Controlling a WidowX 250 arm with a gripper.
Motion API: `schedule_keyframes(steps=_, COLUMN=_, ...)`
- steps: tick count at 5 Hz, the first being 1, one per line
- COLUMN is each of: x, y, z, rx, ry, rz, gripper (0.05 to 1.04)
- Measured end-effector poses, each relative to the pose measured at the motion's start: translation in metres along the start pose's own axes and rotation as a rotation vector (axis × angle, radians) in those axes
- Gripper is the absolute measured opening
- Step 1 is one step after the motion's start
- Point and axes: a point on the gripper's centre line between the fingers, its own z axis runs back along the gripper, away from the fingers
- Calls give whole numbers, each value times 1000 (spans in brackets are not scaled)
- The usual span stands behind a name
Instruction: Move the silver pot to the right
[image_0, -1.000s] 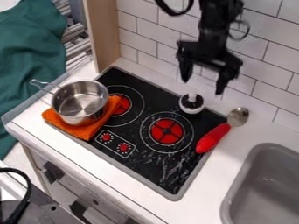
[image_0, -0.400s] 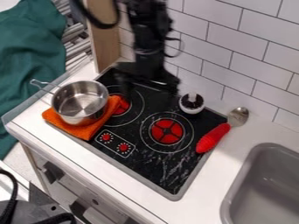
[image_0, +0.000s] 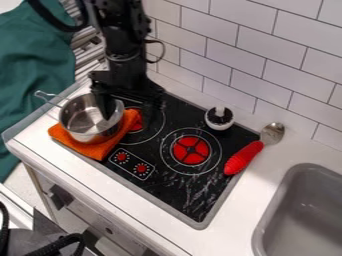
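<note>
The black gripper (image_0: 128, 112) hangs at the upper left of the stove, open, one finger over the right part of the silver pot and the other to the pot's right, above the stove. The silver pot (image_0: 83, 120) rests on an orange cloth (image_0: 97, 148) at the stove's left edge, its handle pointing to the upper left. Part of the pot's back right rim is hidden behind the gripper.
The black stove (image_0: 177, 187) has two red burners. A small white pot with dark contents (image_0: 219, 120) stands at its back edge. A red-handled spoon (image_0: 244, 157) lies on the right, beside the grey sink (image_0: 300, 215). Tiled wall behind.
The gripper has moved left and down, from above the back right of the stove to the silver pot's right side. The pot, cloth and spoon have stayed where they were.
</note>
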Motion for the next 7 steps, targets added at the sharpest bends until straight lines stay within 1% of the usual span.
schedule_keyframes(steps=1, x=-2, y=8, z=-6, rx=-6, ry=8, rz=10, gripper=1007)
schedule_keyframes(steps=2, x=-6, y=22, z=-21, rx=-18, ry=35, rz=38, gripper=1007)
schedule_keyframes(steps=3, x=-7, y=29, z=-30, rx=-21, ry=63, rz=35, gripper=1007)
schedule_keyframes(steps=4, x=-1, y=33, z=-37, rx=-29, ry=65, rz=37, gripper=958)
schedule_keyframes(steps=5, x=3, y=33, z=-41, rx=-27, ry=64, rz=43, gripper=665)
schedule_keyframes(steps=6, x=6, y=31, z=-44, rx=-35, ry=64, rz=40, gripper=354)
schedule_keyframes(steps=7, x=11, y=25, z=-47, rx=-47, ry=54, rz=33, gripper=150)
